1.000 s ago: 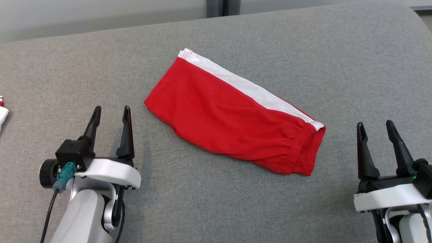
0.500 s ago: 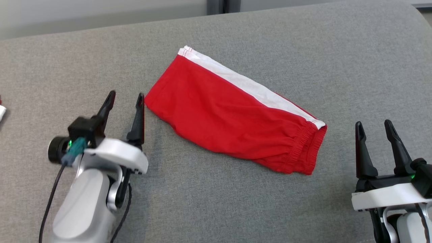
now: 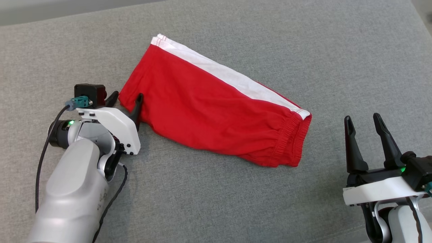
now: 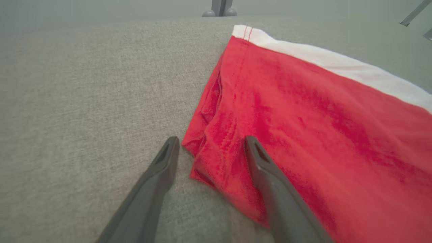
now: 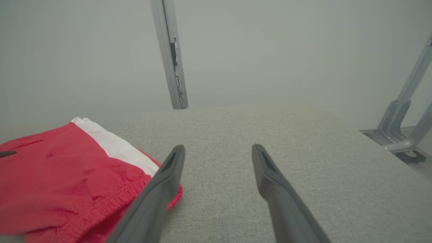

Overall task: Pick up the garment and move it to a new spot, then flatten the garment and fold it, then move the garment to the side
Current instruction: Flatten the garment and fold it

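**Now the left pincer [image 3: 127, 97] is straddling a corner of the garment [image 3: 216, 114]**

Far to the left in the head view, a pale forearm [image 3: 72, 189] is reaching up over the grey fabric-covered desk [image 3: 236, 202], with a dark cable [image 3: 40, 162] trailing along its outer side. At its end the left pincer is standing spread, not pinching anything. In the left wrist view the left pincer [image 4: 212, 141] is showing one finger [image 4: 158, 179] resting on bare grey fabric just beside the cloth, while the other finger [image 4: 270, 182] is lying over the red cloth. The rumpled near corner of the garment [image 4: 303, 118] is sitting between them.

Moving right, the garment is lying flat in the middle of the desk, folded into a long red shape running diagonally from the upper left to the lower right. A white stripe [image 3: 229, 76] is running along its far edge, and a gathered elastic waistband [image 3: 290, 141] is forming its right end.

Further right, the right pincer [image 3: 361, 118] is hovering near the desk's lower right, apart from the waistband, fingers spread and holding nothing. In the right wrist view the right pincer [image 5: 218, 148] is pointing across bare grey fabric, with the garment [image 5: 67, 168] lying off to that view's left. Beyond the desk's far edge a grey metal post [image 5: 168, 50] is rising, and angled metal struts [image 5: 401, 125] are standing at that view's right.
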